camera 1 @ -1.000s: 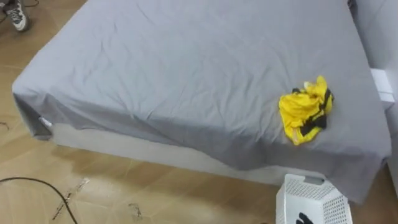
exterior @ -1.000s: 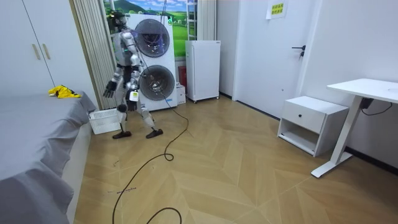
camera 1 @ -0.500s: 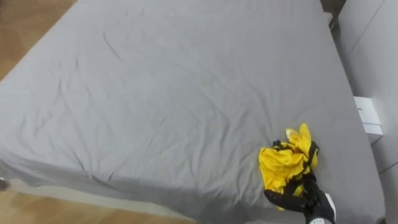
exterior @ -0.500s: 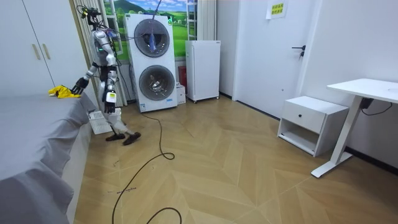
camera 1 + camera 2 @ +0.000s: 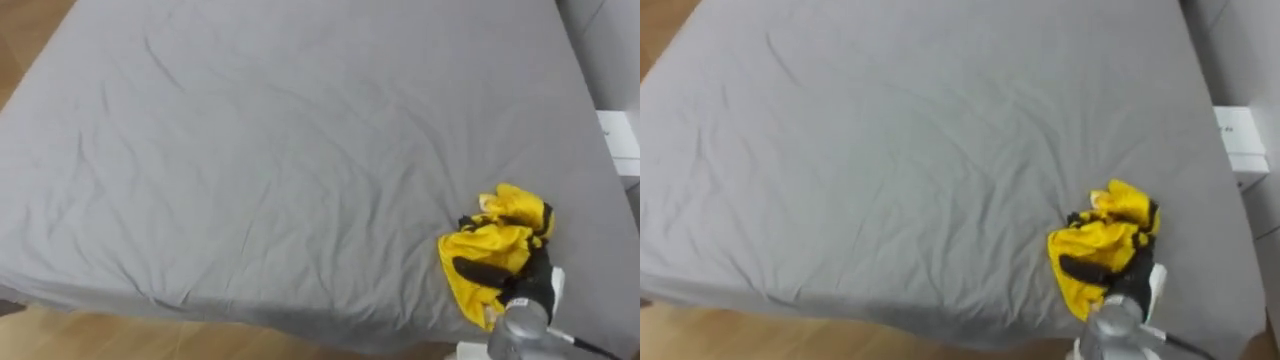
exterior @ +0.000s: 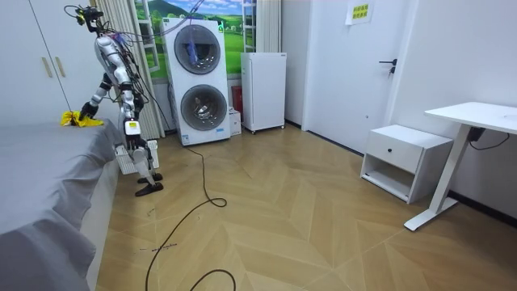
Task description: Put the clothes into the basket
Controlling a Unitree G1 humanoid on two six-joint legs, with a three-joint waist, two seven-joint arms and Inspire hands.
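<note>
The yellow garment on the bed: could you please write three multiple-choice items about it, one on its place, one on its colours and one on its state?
1. Where does the garment lie?
A. In the basket
B. On the floor
C. On the grey bed

2. Which colours does it have?
A. Yellow with black
B. Red with white
C. Plain blue

3. How does it lie?
A. Folded flat
B. Crumpled in a heap
C. Spread out smooth

Answers:
1 C: the garment sits on the sheet of the bed, toward the eye view's lower right, with the right hand reaching onto it.
2 A: the cloth is yellow with black parts.
3 B: it is bunched up, with folds standing out of the heap.
</note>
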